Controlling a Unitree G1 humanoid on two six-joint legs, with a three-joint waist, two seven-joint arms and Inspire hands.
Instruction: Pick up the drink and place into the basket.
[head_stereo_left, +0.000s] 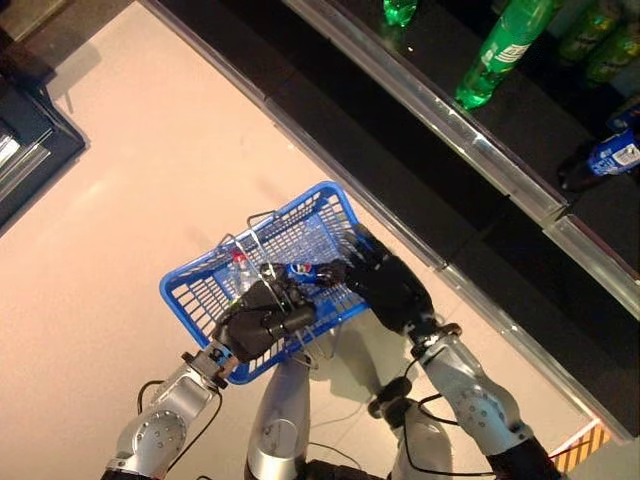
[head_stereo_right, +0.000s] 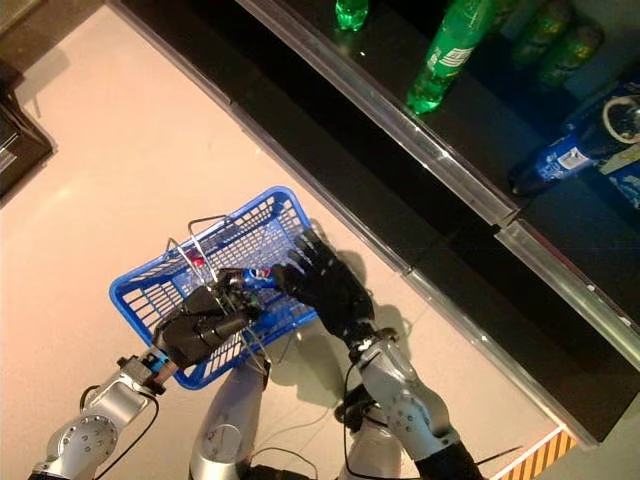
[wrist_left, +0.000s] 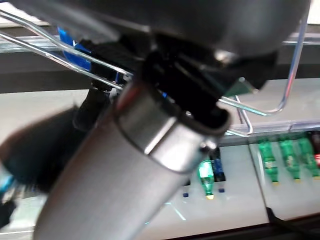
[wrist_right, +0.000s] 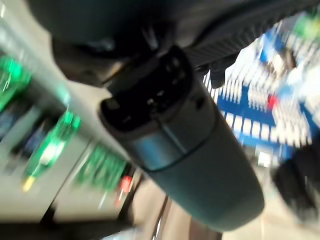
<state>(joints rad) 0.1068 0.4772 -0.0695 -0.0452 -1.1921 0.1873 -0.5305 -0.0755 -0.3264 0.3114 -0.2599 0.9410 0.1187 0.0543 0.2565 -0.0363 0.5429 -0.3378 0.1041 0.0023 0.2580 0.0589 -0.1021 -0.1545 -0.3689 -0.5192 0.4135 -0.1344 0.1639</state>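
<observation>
The blue basket (head_stereo_left: 190, 268) hangs in front of me, off the floor. My left hand (head_stereo_left: 262, 322) is shut on its thin wire handles (wrist_left: 260, 107) at the near rim. A drink with a blue label (head_stereo_left: 303, 270) lies inside the basket, by a red cap (head_stereo_left: 240, 257). My right hand (head_stereo_left: 390, 280) reaches over the basket's right rim with its fingers (head_stereo_right: 303, 252) straight and spread, their tips at the drink. The basket also shows in the right wrist view (wrist_right: 250, 115).
A dark shelf unit with a metal front edge (head_stereo_left: 440, 110) runs across the upper right. Green bottles (head_stereo_left: 500, 50) and a blue bottle (head_stereo_left: 610, 155) stand on it. A dark cabinet (head_stereo_left: 25, 135) stands at the far left on the pale floor (head_stereo_left: 130, 220).
</observation>
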